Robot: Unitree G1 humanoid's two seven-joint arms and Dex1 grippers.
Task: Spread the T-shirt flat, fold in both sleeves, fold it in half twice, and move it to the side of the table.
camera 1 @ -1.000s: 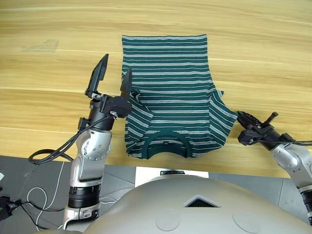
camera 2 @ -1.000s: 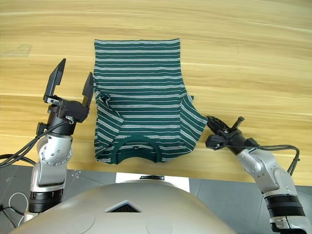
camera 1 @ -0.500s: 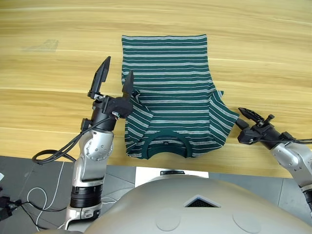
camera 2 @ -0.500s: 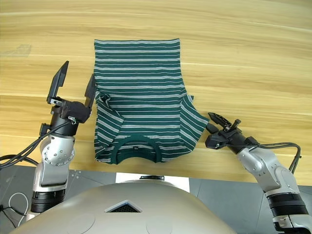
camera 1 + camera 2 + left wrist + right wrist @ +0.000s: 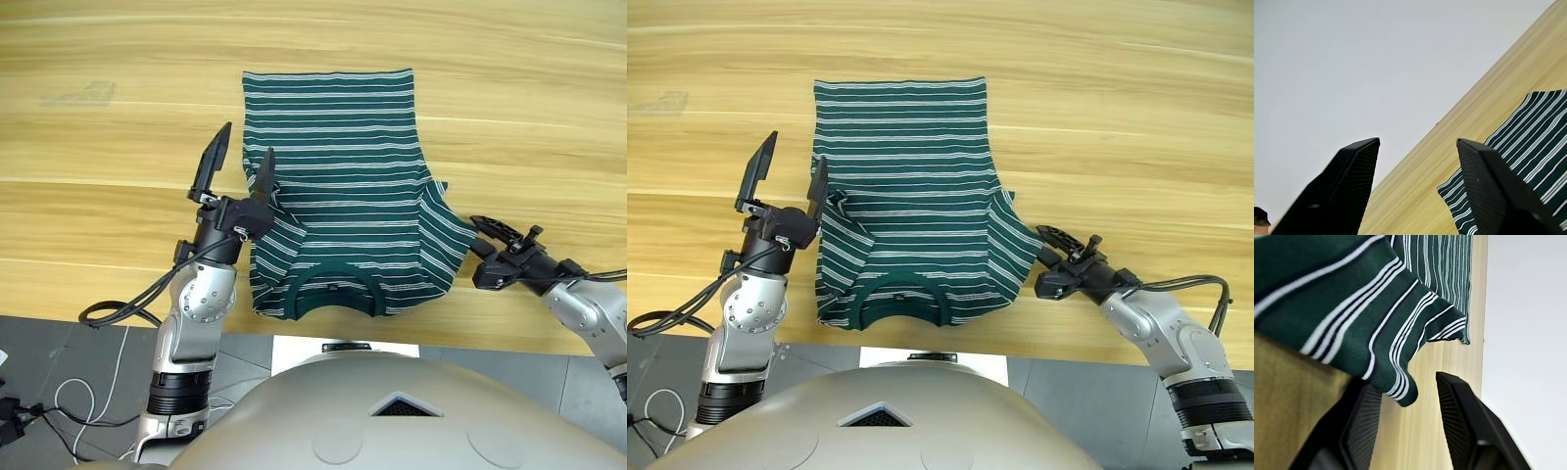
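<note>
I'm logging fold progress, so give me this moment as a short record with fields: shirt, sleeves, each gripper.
T-shirt: green striped, flat on the wooden table, collar nearest the robot
Left sleeve: folded in over the body
Right sleeve: sticking out sideways, not yet folded
Left gripper: open, raised beside the shirt's left edge, holding nothing
Right gripper: open, at the right sleeve's hem, not closed on it

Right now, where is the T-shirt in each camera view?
Left eye view: T-shirt at centre, on the table, collar nearest the robot.
Right eye view: left of centre, same pose.
Left wrist view: a corner of it beyond the left gripper.
Right wrist view: its sleeve at the right gripper.
Shared landmark: the wooden table.
</note>
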